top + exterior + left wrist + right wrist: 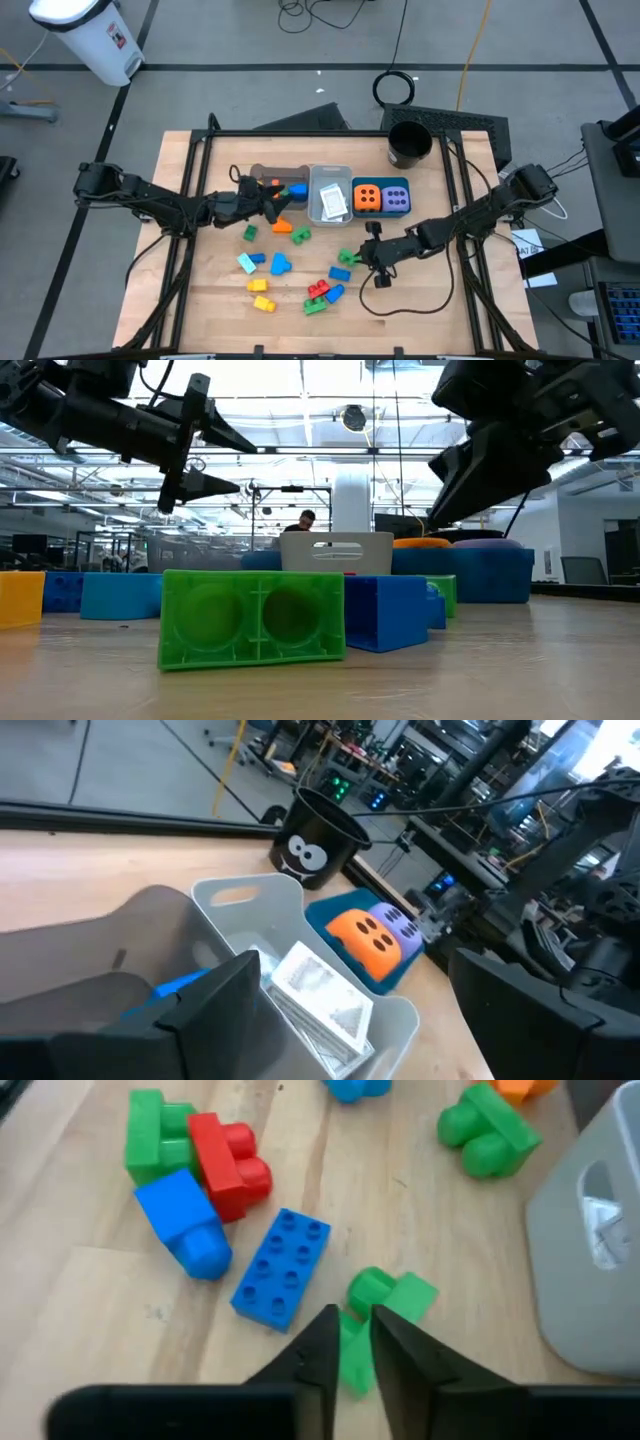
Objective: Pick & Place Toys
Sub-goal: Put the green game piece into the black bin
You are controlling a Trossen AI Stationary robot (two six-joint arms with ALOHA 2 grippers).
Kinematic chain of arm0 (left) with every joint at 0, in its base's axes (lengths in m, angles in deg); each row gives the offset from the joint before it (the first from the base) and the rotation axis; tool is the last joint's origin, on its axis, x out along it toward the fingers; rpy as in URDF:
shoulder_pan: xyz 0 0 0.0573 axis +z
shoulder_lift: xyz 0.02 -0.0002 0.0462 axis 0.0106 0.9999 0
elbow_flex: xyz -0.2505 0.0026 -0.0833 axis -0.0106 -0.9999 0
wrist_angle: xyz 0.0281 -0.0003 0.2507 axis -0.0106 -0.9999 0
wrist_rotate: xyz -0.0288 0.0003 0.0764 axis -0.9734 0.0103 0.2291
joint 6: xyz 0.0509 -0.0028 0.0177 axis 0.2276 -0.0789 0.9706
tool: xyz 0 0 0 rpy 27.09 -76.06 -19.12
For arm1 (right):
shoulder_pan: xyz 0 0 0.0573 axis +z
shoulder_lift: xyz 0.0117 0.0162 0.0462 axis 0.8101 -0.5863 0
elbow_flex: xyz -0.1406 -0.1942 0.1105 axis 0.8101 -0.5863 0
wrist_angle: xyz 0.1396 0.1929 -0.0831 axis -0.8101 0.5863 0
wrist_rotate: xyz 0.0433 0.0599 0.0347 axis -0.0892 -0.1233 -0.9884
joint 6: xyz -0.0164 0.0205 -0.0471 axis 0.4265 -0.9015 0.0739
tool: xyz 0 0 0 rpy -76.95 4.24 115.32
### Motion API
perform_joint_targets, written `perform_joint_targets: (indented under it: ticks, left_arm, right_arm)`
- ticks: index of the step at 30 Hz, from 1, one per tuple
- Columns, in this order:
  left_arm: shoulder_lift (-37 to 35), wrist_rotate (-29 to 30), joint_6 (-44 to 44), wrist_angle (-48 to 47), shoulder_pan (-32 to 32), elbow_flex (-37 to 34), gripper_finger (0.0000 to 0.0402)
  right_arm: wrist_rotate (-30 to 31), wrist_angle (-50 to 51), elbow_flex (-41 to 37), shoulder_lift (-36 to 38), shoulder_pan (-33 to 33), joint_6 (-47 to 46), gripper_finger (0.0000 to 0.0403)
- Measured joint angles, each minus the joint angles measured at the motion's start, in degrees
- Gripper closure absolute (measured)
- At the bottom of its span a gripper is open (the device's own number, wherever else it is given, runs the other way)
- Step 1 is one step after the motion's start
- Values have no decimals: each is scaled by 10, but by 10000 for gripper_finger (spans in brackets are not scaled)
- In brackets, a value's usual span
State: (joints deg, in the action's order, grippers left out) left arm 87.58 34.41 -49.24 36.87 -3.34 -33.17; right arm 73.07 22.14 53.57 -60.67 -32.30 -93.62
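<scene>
Small plastic bricks lie scattered on the wooden table [200,300]: red [225,1165], blue [280,1265], green [485,1130], teal [246,263] and yellow [262,300]. My right gripper [350,1335] reaches in from the table's right and is nearly shut above a small green brick [385,1295]. My left gripper [225,460] hangs open above the grey bin [150,920], holding nothing. White cards [320,995] lie in the clear bin [330,195]. An orange cube [365,935] and a purple one [400,925] sit in the teal bin [398,184]. My right gripper holds nothing between its two fingers [320,1345]. The fingers slant down from the table's right. The green brick lies on the table.
A black cup [408,143] with a face stands at the far right behind the bins. The three bins stand in a row at the table's far middle. A blue brick [180,985] lies in the grey bin. Bare wood shows at the near left and near right.
</scene>
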Motion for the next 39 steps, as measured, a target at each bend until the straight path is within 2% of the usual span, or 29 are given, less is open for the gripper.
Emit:
perform_joint_targets:
  ticks: [4, 7, 11, 15, 18, 21, 24, 27, 30, 39]
  left_arm:
    - [0, -1, -4, 1, -4, 0, 68]
    - [0, -1, -5, 1, -4, 0, 68]
    - [0, 0, -5, -2, -3, 0, 68]
    - [0, 0, -5, -2, -3, 0, 68]
    - [0, 0, -5, -4, -3, 0, 68]
    - [0, 0, -5, -4, -3, 0, 68]
    - [0, 0, -5, -4, -3, 0, 68]
    - [0, 0, -6, -4, -3, 0, 69]
    - [0, 0, -6, -4, -3, 0, 69]
    - [0, 0, -2, -6, -3, 0, 69]
  right_arm:
    - [13, -3, 0, -4, 4, -57, 379]
    - [-3, 0, 0, -18, 3, -79, 363]
    - [-14, -4, -1, -34, 4, -83, 293]
    - [36, -14, -1, -47, 4, -81, 199]
    - [38, -29, 0, -62, 4, -83, 137]
    - [25, -54, 0, -86, 4, -83, 92]
    - [26, -79, 0, -114, -1, -81, 66]
    - [26, -84, 0, -133, -12, -85, 61]
    - [24, -76, 0, -141, -25, -93, 76]
    - [26, -76, 0, -148, -39, -85, 174]
